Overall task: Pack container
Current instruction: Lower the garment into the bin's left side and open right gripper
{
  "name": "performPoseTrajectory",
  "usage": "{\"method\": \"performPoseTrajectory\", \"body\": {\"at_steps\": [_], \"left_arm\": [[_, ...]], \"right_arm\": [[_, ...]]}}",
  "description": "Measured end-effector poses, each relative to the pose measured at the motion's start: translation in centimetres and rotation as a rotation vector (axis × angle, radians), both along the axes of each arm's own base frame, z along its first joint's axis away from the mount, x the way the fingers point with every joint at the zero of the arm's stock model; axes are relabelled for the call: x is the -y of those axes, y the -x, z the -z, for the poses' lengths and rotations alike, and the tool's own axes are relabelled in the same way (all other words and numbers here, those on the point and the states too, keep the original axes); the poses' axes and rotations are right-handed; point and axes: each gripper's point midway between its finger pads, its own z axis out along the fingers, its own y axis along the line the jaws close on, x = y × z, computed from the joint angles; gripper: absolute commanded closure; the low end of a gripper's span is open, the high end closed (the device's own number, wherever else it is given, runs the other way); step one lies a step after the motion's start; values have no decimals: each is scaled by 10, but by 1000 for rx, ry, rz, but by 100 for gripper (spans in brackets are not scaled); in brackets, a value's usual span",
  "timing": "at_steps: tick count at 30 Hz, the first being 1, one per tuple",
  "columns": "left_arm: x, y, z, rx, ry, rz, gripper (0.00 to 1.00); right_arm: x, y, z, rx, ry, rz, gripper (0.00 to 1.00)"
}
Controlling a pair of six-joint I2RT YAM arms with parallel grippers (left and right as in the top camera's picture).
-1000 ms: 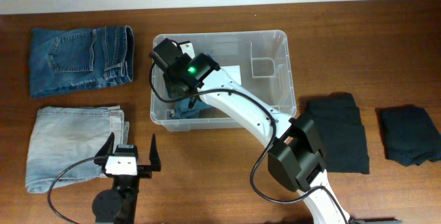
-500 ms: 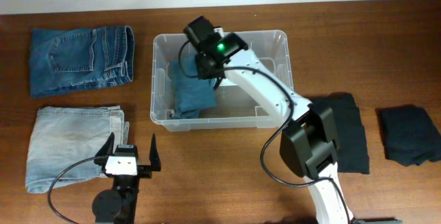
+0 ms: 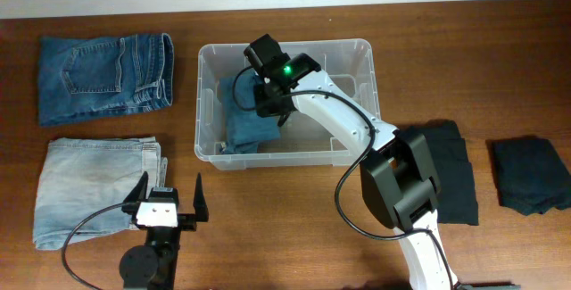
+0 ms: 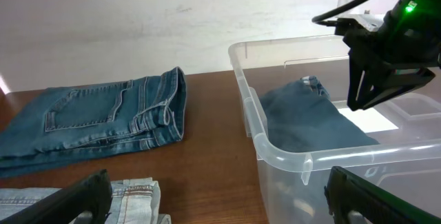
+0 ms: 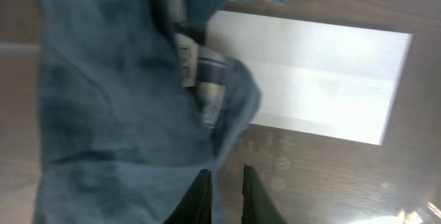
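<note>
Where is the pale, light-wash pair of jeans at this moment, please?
In the overhead view the light-wash jeans lie at the left of the table, directly below the darker blue jeans and beside the left arm's open fingers.

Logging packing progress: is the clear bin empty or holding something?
Not empty: a folded pair of blue jeans lies inside the clear bin, beside its white label.
</note>
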Motion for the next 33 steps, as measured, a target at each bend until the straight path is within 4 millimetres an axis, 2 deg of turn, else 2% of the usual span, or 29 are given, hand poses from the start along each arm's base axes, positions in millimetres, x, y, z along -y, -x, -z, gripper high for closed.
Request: {"method": "performPoseTrajectory", "body": {"at_steps": [12, 22, 30, 33], "left_arm": [[0, 0, 0, 0, 0, 0, 1], [0, 0, 0, 0, 0, 0, 1], [0, 0, 0, 0, 0, 0, 1], [0, 0, 0, 0, 0, 0, 1]], "right_arm": [[-33, 16, 9, -6, -39, -70, 90], [-42, 35, 25, -39, -33, -104, 93], [-72, 58, 24, -61, -80, -178, 94], [-76, 61, 24, -61, -80, -187, 94]]}}
